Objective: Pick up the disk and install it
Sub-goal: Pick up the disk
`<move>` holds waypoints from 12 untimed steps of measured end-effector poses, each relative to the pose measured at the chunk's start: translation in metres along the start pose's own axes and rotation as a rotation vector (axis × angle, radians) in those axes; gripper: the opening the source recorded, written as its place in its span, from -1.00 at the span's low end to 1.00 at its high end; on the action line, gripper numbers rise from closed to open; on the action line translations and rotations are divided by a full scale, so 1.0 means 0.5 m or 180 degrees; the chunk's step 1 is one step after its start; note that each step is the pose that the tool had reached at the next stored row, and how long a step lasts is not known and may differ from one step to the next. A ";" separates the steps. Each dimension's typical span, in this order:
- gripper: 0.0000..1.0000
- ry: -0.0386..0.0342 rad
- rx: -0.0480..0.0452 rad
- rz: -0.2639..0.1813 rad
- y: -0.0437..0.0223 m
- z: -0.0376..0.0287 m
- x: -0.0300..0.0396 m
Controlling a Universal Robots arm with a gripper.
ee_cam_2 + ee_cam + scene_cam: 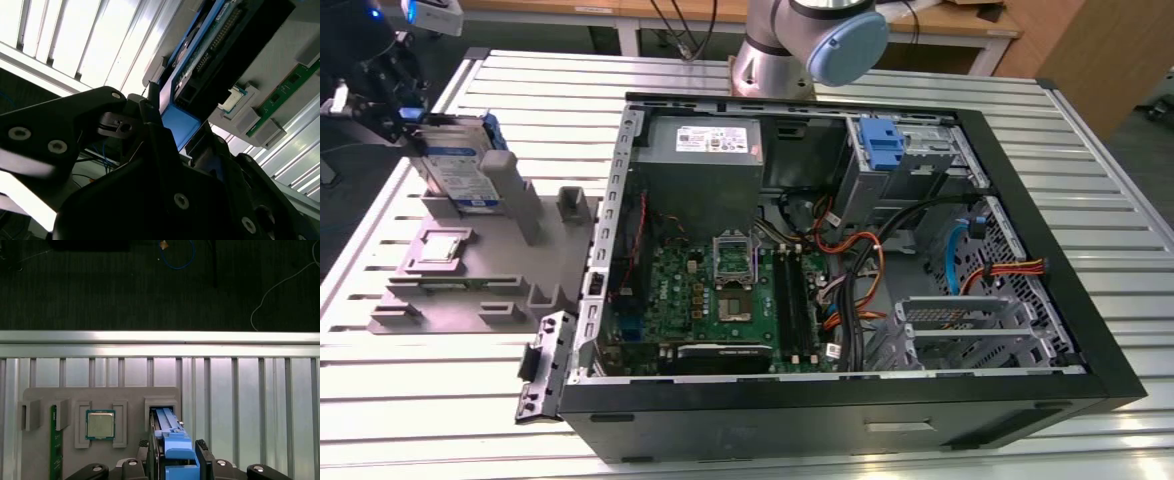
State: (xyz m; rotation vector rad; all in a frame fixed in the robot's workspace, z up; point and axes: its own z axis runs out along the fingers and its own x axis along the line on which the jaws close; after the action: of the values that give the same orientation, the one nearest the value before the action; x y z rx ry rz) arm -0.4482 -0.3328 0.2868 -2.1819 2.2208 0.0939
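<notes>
The disk stands on edge in a slot of the grey fixture at the exterior view's left, its white label with a blue band facing outward. My gripper is at its upper end. In the first wrist view the disk is seen edge-on with its blue carrier between my fingers, and my gripper sits around it with no gap showing on either side. In the second wrist view the blue carrier is held between the black fingers.
An open computer case lies to the exterior view's right, with a motherboard, a grey power supply, cables and a blue bracket in its drive bay. The fixture also holds a processor and a green memory stick. The arm's base stands behind the case.
</notes>
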 end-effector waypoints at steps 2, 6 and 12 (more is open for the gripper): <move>-0.10 0.0000 0.0000 0.0000 0.000 0.000 0.000; -0.10 0.0001 0.0000 -0.0001 0.000 0.000 0.002; -0.10 0.0002 0.0000 0.0000 -0.001 0.000 0.003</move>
State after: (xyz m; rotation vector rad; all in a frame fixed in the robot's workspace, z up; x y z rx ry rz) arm -0.4478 -0.3344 0.2867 -2.1822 2.2211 0.0930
